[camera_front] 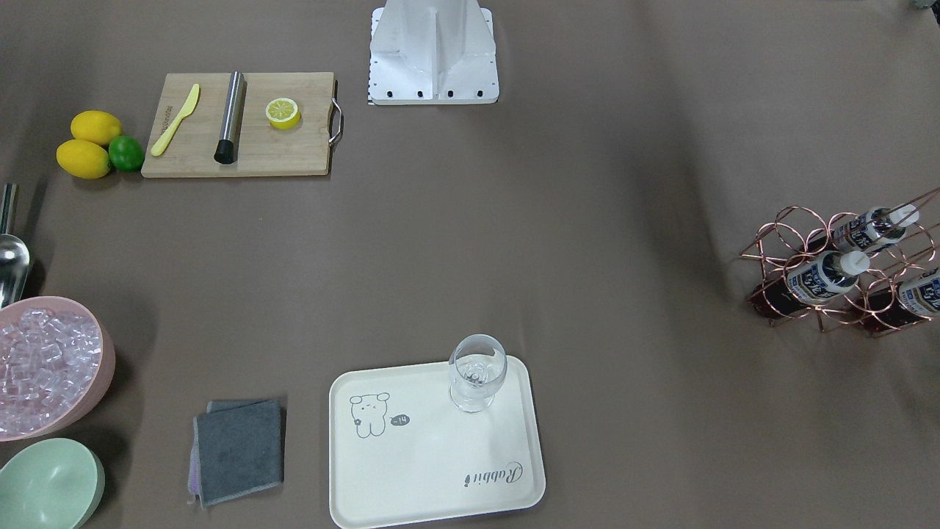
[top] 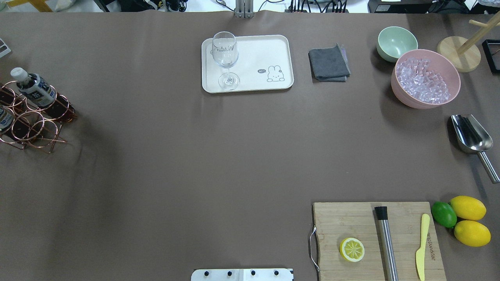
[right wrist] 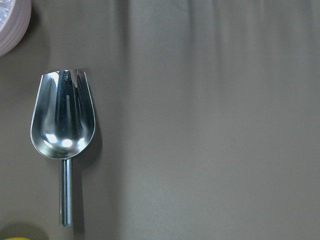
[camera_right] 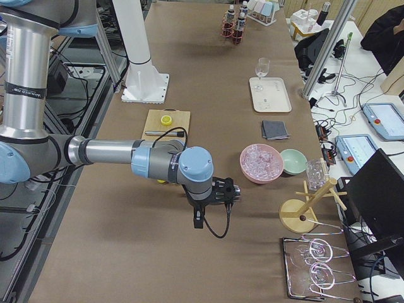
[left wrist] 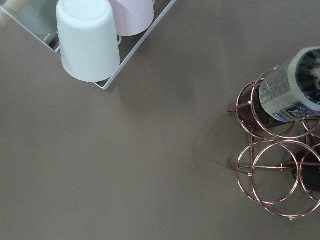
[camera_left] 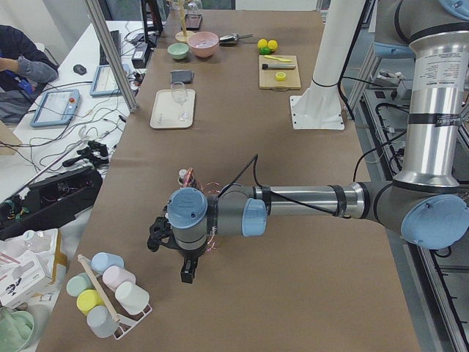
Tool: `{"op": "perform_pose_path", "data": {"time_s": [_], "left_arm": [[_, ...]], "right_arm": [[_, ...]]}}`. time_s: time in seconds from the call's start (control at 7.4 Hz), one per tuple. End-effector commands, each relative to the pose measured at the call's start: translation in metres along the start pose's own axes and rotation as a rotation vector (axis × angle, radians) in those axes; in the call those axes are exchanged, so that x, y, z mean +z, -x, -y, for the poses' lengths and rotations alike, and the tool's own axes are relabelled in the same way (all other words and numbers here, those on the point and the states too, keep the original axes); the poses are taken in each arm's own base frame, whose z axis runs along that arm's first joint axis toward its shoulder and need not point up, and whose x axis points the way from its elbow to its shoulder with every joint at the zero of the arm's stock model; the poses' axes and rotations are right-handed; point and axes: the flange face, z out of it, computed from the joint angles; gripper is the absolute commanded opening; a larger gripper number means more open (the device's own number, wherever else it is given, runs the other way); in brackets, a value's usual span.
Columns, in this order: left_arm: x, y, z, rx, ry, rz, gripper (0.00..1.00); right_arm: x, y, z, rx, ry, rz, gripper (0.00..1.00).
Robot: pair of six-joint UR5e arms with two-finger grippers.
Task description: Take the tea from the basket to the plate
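The tea, one of three bottles alike, sits in the ring cells of the basket, near the end of the tabletop on the robot's left. The front-facing view cuts off the outermost bottle and the top of the basket's handle. In the overhead view only one bottle shows whole, a second being clipped by the picture's edge. The plate lies well apart from the basket and carries an upright stemmed glass near one corner. The left gripper appears only in the left side view, dark and small, over the tabletop just beside the basket, most of which the arm's wrist hides. Whether its fingers are spread or pressed together cannot be told. Its wrist camera shows no fingers, only part of the basket cut by the frame and a corner of a cup rack. The right gripper shows only in the right side view, near the pink bowl, and its state likewise cannot be told. Its wrist camera looks down on a metal scoop.
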Motion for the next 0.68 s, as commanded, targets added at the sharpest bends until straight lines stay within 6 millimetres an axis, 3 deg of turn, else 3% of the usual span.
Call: {"op": "perform_pose_path", "data": {"time_s": [0.0, 0.54], "left_arm": [[0.0004, 0.0004, -0.0003, -0.001, 0.001, 0.000, 0.98], [0.0002, -0.0036, 0.0029, 0.022, -0.001, 0.000, 0.98]], "right_arm": [[-0.0003, 0.0001, 0.0005, 0.000, -0.001, 0.000, 1.00], [-0.0004, 0.0002, -0.0002, 0.000, -0.001, 0.000, 1.00]]}}
